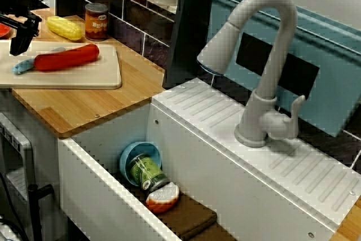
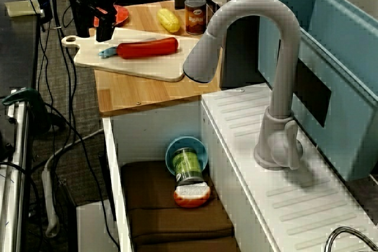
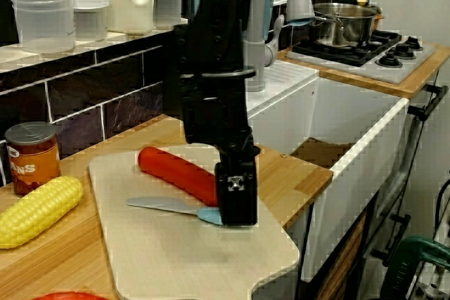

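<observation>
My gripper [image 3: 235,209] stands at the blue handle of a small knife [image 3: 160,205], which lies flat on the cutting board [image 3: 176,261] with its blade pointing away from the fingers. In the close view at the board the fingertips cover the handle's end. In the view over the sink they seem to sit slightly above it, so I cannot say whether they touch. The knife is not lifted, and the long red sausage-like piece [image 3: 176,170] just beside it is whole and uncut.

The jaws are parted, not closed on the handle. Most of the handle is hidden behind them.

Off the board, a corn cob [image 3: 35,212] and a tin can [image 3: 29,157] stand on the wooden counter near the tiled wall. A red rim is cut off at the frame's bottom edge. Well apart, in the sink [image 1: 113,207], a green jar [image 1: 145,172] lies tipped against a blue bowl [image 1: 128,159].
</observation>
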`<action>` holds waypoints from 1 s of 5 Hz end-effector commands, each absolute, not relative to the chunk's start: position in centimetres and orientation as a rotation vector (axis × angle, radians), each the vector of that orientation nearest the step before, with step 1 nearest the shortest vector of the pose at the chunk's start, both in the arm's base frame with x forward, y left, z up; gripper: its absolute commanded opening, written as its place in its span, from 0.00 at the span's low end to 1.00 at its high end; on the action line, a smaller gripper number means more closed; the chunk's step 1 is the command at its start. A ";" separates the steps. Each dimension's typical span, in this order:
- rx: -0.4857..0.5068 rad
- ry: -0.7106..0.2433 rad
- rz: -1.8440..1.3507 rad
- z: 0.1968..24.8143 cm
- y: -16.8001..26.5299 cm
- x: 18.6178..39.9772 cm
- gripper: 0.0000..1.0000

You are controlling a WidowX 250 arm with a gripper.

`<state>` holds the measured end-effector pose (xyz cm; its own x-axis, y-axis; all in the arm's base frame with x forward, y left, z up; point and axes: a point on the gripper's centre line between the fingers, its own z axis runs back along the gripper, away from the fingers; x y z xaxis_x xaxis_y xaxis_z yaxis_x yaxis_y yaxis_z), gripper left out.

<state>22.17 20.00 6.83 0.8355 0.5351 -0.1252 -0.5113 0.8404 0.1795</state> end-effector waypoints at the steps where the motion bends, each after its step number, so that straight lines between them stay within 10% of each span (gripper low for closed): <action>1: 0.121 0.140 0.532 7.6 20.9 22.7 1.00; 5: 0.178 0.096 0.504 5.7 18.5 21.6 1.00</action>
<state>20.98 18.07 3.97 0.8664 0.4868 -0.1108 -0.4640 0.8671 0.1811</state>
